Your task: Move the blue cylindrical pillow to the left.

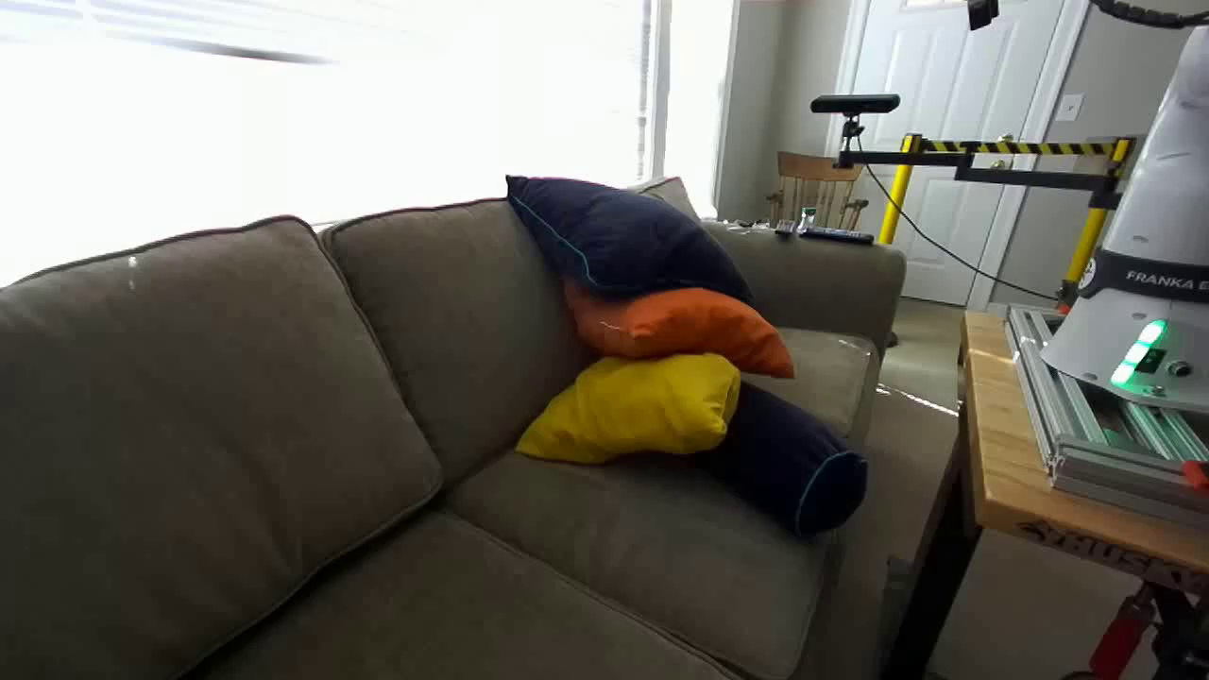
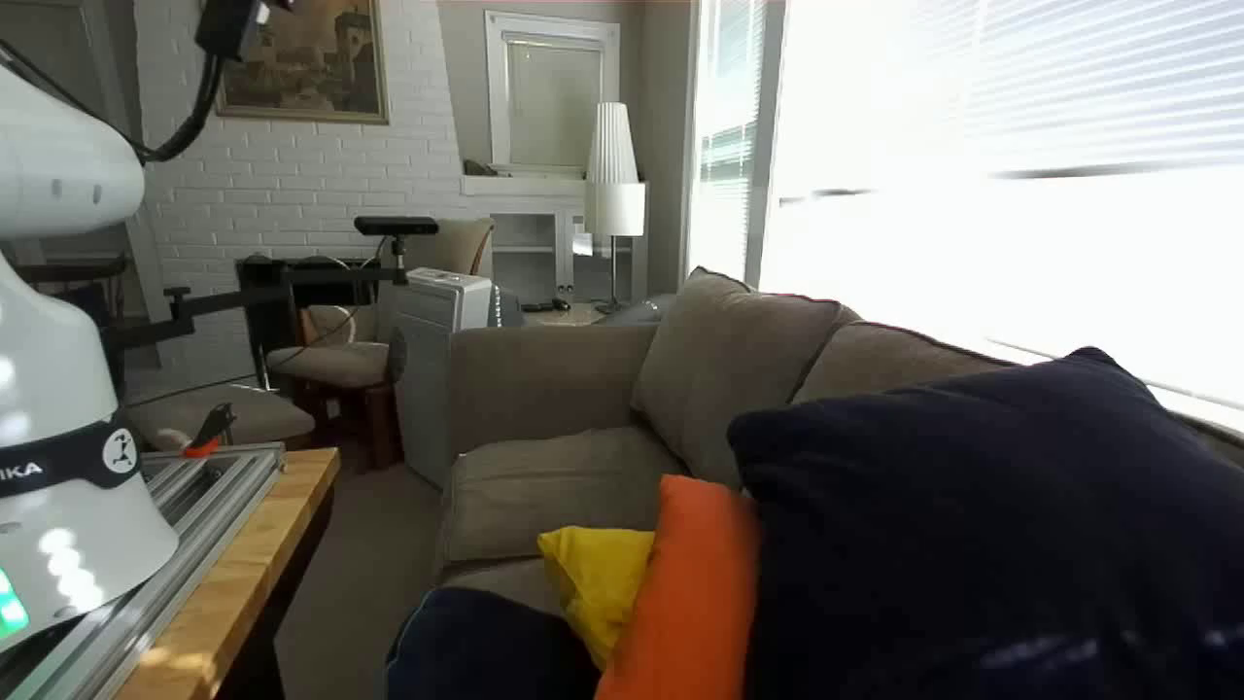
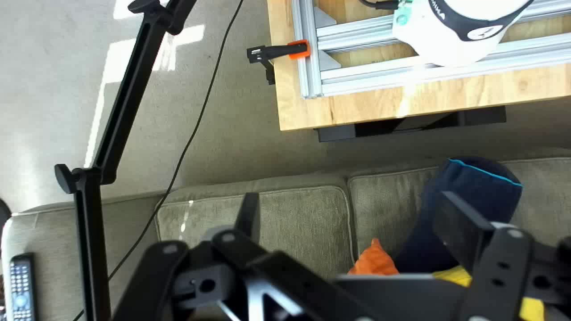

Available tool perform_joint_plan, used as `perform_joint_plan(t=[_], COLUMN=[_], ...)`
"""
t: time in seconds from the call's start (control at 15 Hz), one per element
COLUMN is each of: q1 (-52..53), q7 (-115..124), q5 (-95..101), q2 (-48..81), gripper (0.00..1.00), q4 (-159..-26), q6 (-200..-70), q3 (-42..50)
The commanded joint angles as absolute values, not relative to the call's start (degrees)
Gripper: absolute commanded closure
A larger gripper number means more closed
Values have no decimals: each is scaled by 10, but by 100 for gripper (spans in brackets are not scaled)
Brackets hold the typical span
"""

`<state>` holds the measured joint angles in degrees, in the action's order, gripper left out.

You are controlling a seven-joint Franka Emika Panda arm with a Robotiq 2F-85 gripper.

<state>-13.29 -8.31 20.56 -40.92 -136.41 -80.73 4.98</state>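
Observation:
The blue cylindrical pillow (image 1: 789, 463) is a dark navy bolster with light-blue piping. It lies on the sofa seat with one round end at the front edge; its back part is under or behind the yellow pillow (image 1: 642, 406). It also shows at the bottom of an exterior view (image 2: 486, 647) and at the right in the wrist view (image 3: 479, 189), partly covered by a finger. My gripper (image 3: 357, 218) is open with nothing between its fingers. It is above the sofa, apart from the pillows. In one exterior view the tip of the gripper shows at the top edge; in the other the gripper is out of the picture.
An orange pillow (image 1: 685, 326) and a squarish navy cushion (image 1: 633, 236) are stacked behind the bolster against the sofa (image 1: 472, 321) back. The wooden robot table (image 1: 1001, 425) faces the sofa. A black camera arm (image 3: 125, 98) with a cable crosses near the sofa's armrest.

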Motion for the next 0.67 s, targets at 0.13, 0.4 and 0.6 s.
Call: perform_joint_plan(t=[0.13,0.4,0.6], q1=[-106,-106,-115], q7=[-71,-71,-54], q5=[214,214,221], q2=[-410,-410,-398], gripper=[0,0,0], q4=[-1362,-1362,-1356], q6=[-801,-801,-805], q3=[68,68,76])
